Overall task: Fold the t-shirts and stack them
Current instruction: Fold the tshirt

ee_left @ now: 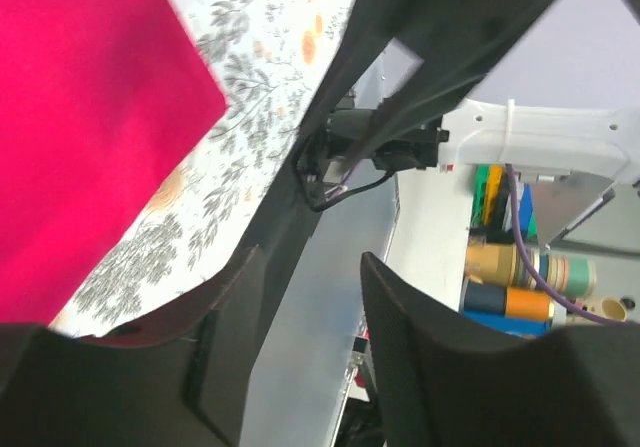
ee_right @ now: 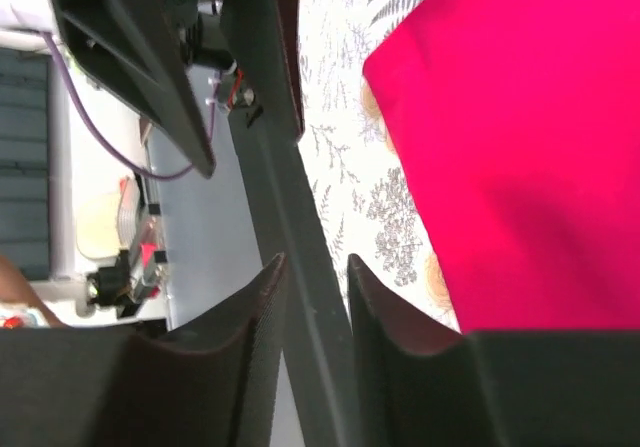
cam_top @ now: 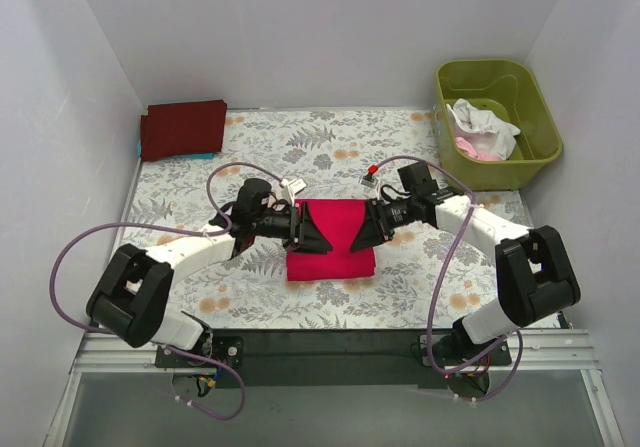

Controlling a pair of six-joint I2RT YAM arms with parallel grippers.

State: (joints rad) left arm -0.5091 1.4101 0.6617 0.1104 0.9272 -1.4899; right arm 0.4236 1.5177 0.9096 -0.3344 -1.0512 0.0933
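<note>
Crimson shirt (cam_top: 338,229): folded rectangle, centre of frame, on floral cloth (cam_top: 180,197).
Left gripper (cam_top: 316,229): over the shirt's left edge, fingers spread, nothing between.
Right gripper (cam_top: 363,227): over the right edge, fingers parted, empty.
Maroon shirt (cam_top: 183,127): folded, upper left.
Green tub (cam_top: 510,173): upper right, holding white shirt (cam_top: 480,119) and pink shirt (cam_top: 470,148).

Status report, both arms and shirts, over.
Both tools open, left tool and right tool flanking folded red t-shirt. Maroon t-shirt folded far-left. Nothing blocking.
</note>
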